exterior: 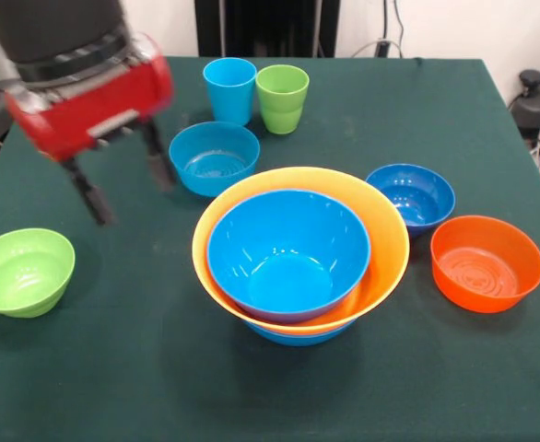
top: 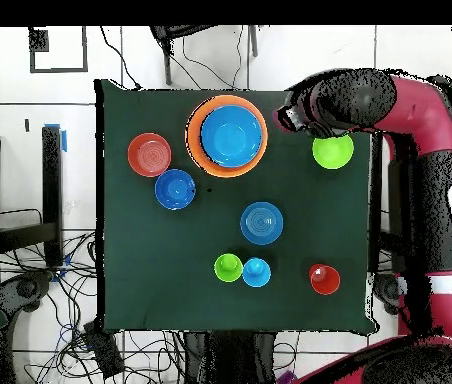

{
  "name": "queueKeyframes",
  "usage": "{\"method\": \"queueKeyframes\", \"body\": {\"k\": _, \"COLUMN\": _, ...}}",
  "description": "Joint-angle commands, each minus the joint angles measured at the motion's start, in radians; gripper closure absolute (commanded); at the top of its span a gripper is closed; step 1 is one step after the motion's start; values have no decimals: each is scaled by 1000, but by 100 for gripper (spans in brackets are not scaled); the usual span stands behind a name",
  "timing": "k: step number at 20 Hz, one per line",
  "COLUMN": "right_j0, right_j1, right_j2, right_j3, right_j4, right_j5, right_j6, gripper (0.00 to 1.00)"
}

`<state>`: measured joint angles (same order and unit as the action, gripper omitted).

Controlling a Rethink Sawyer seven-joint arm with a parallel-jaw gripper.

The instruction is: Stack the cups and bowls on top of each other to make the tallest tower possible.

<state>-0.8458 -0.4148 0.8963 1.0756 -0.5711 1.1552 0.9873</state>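
The tower stands mid-table: a bright blue bowl inside the wide yellow-orange bowl, over another blue bowl. It also shows in the overhead view. My gripper is open and empty, hanging above the table between the lime green bowl and the medium light blue bowl. In the overhead view the gripper is beside the tower. The light blue cup and lime green cup stand upright together at the back. The dark blue bowl and orange bowl sit right of the tower. The orange cup shows only in the overhead view.
The green table ends close behind the two cups and close to the orange bowl on the right. The arm reaches in over the table's edge next to the lime green bowl. Cables lie on the floor around the table.
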Motion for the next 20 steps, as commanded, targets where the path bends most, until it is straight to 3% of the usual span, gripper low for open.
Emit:
{"method": "queueKeyframes", "body": {"k": 1, "right_j0": -26, "right_j1": 8, "right_j2": 8, "right_j3": -116, "right_j4": -22, "right_j5": 123, "right_j6": -409, "gripper": 0}}
{"method": "queueKeyframes", "body": {"k": 5, "right_j0": -49, "right_j1": -32, "right_j2": -13, "right_j3": -50, "right_j4": -38, "right_j5": 31, "right_j6": -333, "gripper": 0}}
{"method": "queueKeyframes", "body": {"k": 8, "right_j0": -54, "right_j1": -114, "right_j2": -71, "right_j3": 47, "right_j4": -78, "right_j5": -101, "right_j6": -142, "gripper": 0}}
{"method": "queueKeyframes", "body": {"k": 12, "right_j0": -36, "right_j1": -153, "right_j2": -138, "right_j3": 115, "right_j4": -128, "right_j5": -244, "right_j6": 10, "gripper": 0}}
{"method": "queueKeyframes", "body": {"k": 20, "right_j0": 30, "right_j1": -214, "right_j2": -282, "right_j3": 200, "right_j4": -107, "right_j5": -341, "right_j6": 259, "gripper": 0}}
